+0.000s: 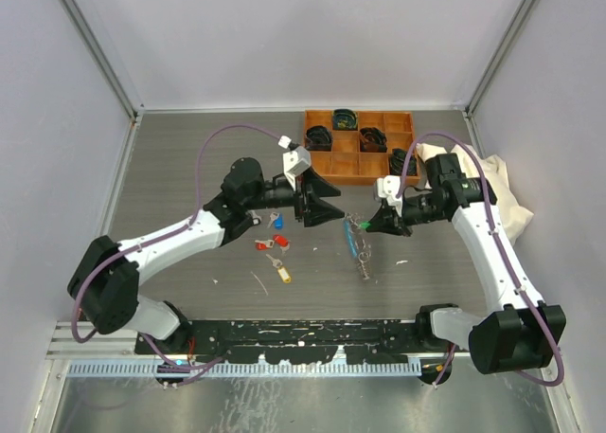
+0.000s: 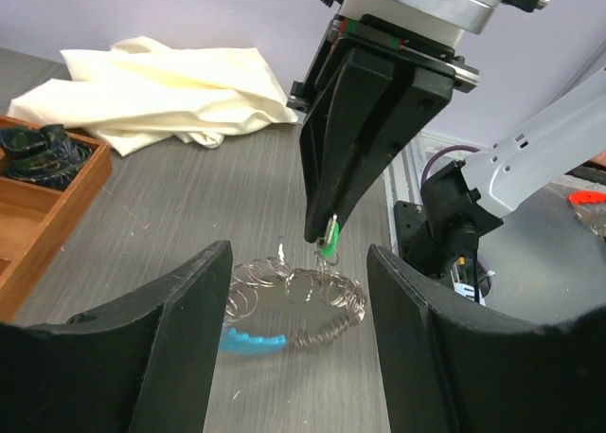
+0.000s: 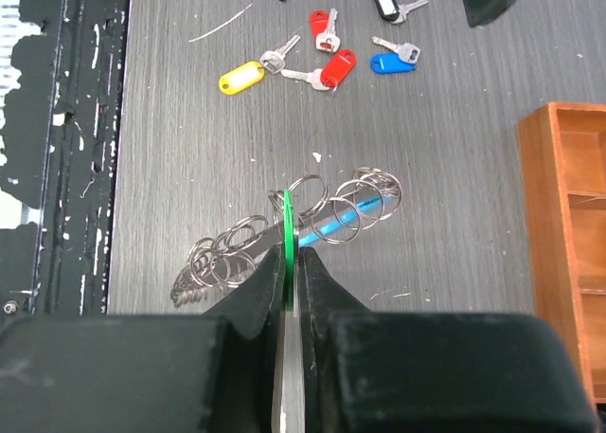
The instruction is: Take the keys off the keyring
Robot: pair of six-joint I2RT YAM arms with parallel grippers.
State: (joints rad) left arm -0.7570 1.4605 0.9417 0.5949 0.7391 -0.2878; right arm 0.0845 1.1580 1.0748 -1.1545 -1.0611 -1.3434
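Right wrist view: the right gripper [image 3: 288, 255] has its jaws pressed together on the edge of the green tag [image 3: 287, 220], with only that thin plastic between them. Directly under the tag hangs the keyring [image 3: 374, 191], a slack coil of silvery loops above the tabletop [image 3: 189, 139], with its light-blue segment [image 3: 341, 220] running through the middle. The green tag's own key is hidden behind the fingers, so it cannot be told whether it has come off the coil.

Across the keyring from the right arm hangs the left gripper [image 2: 298, 253]. It is spread wide, holding and touching nothing, and its opening frames the coil. Beyond it, well apart from the keyring, the other keys [image 3: 338, 67] lie loose with red, blue, yellow and black tags, so most of the task looks done.

The keyring looks light and floppy, and it would probably trail after a pull on the tag rather than stay put. It likely needs pinning, best at the stiffer light-blue segment or at a coil end away from the tag. The tag is smooth and thin, so an edge pinch could slip.
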